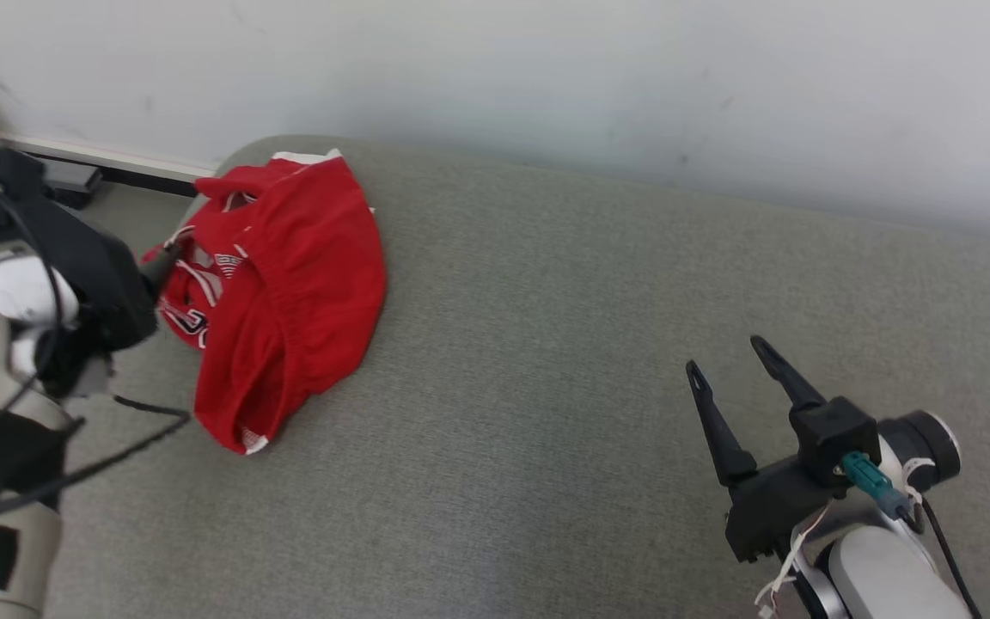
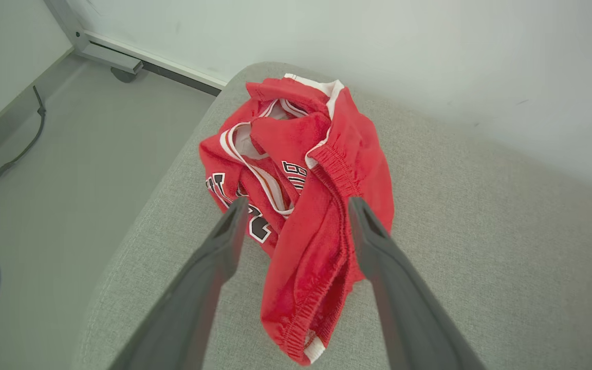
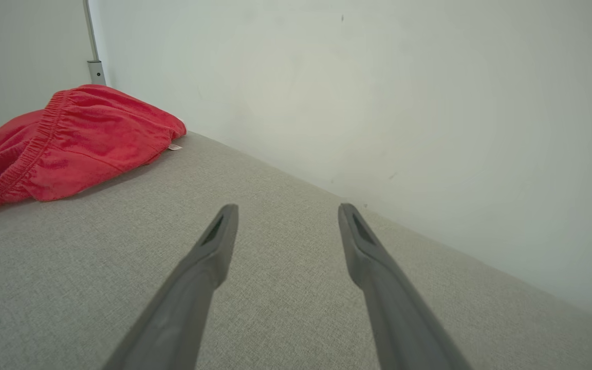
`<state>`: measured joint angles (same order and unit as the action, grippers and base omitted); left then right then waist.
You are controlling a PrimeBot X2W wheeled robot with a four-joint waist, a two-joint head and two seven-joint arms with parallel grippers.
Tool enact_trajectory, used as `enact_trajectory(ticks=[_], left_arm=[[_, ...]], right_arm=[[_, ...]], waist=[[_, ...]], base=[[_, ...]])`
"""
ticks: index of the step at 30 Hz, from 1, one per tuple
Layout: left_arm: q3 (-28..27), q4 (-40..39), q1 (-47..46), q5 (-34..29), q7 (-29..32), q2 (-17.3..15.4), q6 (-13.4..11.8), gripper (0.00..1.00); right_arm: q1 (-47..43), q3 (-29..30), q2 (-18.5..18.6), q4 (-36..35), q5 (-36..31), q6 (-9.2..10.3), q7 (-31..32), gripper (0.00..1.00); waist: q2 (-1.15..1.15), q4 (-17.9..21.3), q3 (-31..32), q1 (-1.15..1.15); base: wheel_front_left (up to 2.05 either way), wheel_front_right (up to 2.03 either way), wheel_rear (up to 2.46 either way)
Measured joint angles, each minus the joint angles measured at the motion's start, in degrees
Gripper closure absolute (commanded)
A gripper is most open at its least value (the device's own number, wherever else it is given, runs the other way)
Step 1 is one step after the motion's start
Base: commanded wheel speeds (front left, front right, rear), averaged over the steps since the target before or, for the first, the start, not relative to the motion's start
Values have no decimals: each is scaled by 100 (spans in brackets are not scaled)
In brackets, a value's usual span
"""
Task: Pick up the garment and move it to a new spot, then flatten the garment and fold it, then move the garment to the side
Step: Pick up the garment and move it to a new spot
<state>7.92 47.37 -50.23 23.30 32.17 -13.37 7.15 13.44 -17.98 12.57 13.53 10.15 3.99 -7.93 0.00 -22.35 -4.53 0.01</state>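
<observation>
A: Grey padded surface (image 1: 546, 361) w/ a rounded corner, white wall (image 1: 589, 77) right behind it. Where've we got the red shorts (image 1: 289, 292)?

B: Crumpled heap at the far-left corner of the surface, close to its edge and near the wall. White trim, black-and-white lettering, and the elastic waistband runs across the top of the pile.

A: Left gripper (image 2: 297, 205)?

B: Fingers spread wide, nothing pinched. In our left wrist view the two tips frame the heap, one on either side of the waistband fold. From the head cam we see one tip at the heap's left edge. Touching or just beside it, we can't tell.

A: And the right gripper (image 1: 725, 355)?

B: Spread wide too and empty, over bare fabric at our near right, well apart from the shorts. Its wrist cam catches them at upper left, lying against the wall.

A: Anything else we should note?

B: Grey floor (image 2: 44, 205) to the left of the surface, plus a metal rail (image 2: 111, 56) along the wall base.
</observation>
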Motion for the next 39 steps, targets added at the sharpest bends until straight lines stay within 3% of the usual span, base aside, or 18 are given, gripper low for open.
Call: enact_trajectory(ticks=[5, 16, 27, 28, 29, 30, 32, 39], left_arm=[[32, 240, -300, 204, 490, -271, 0, 0], [569, 601, -477, 445, 1317, -310, 1, 0], [995, 1010, -533, 559, 1677, -446, 1, 0], [975, 1045, -532, 631, 1682, -433, 1, 6], [931, 1079, -532, 721, 1688, -420, 1, 20], [913, 1093, -533, 762, 1688, -415, 1, 28], [901, 1121, -536, 827, 1686, -378, 1, 100], [1104, 1076, -553, 1003, 1574, -414, 1, 100]], right_arm=[[125, -14, 148, -289, -121, -5, 193, 0], [151, 121, 436, -698, -170, -3, 486, 0], [238, 200, 561, -1003, -210, 12, 725, 0], [238, 200, 573, -1020, -211, 12, 750, 0], [238, 199, 573, -1031, -211, 12, 762, 0], [238, 202, 573, -1053, -212, 12, 797, 0], [239, 207, 575, -1061, -213, 38, 804, 0], [244, 218, 581, -1103, -220, 54, 898, 0]], waist=[[0, 247, -203, 0], [0, 631, -755, 0], [1, 747, -1133, -1], [0, 748, -1155, -1], [1, 749, -1177, -1], [0, 749, -1197, -1], [0, 744, -1232, -1], [0, 706, -1264, -1]], base=[[0, 0, 0], [0, 0, 0], [0, 0, 0], [0, 0, 0], [0, 0, 0], [0, 0, 0], [0, 0, 0], [0, 0, 0]])
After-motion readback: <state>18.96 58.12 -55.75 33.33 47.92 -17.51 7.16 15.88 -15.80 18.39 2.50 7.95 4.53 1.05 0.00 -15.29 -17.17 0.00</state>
